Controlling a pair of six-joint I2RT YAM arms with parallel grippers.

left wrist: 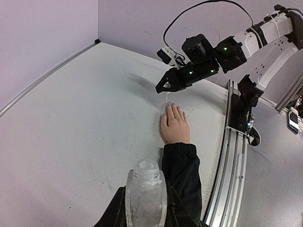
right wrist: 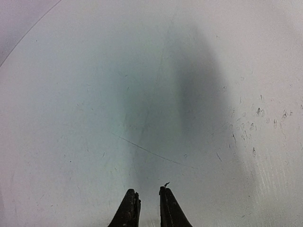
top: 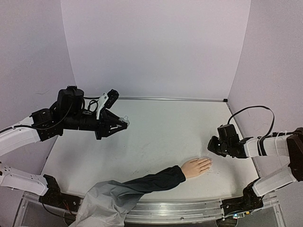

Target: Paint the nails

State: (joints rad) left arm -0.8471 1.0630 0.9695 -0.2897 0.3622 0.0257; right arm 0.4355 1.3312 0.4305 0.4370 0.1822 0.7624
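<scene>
The pale mannequin hand (top: 196, 166) (left wrist: 175, 125) lies flat near the table's front edge, in a dark sleeve (top: 151, 182) (left wrist: 182, 165). Its nails (left wrist: 173, 108) are skin-toned and barely distinguishable. My left gripper (top: 124, 123) (left wrist: 146, 198) hovers at the back left, shut on a clear uncapped bottle (left wrist: 146, 189). My right gripper (top: 210, 145) (left wrist: 160, 88) (right wrist: 147, 201) hangs just beyond the fingertips, its black fingers (right wrist: 129, 208) almost together over bare table. A small clear whitish item (left wrist: 168, 102) sits at the fingertips under it; whether it is held cannot be told.
Grey cloth (top: 106, 203) bunches over the front edge below the sleeve. A metal rail (top: 180, 205) (left wrist: 232, 156) runs along the table's near edge. Pale walls (top: 156, 47) close in the back and both sides. The right arm's cable (top: 251, 111) loops above it.
</scene>
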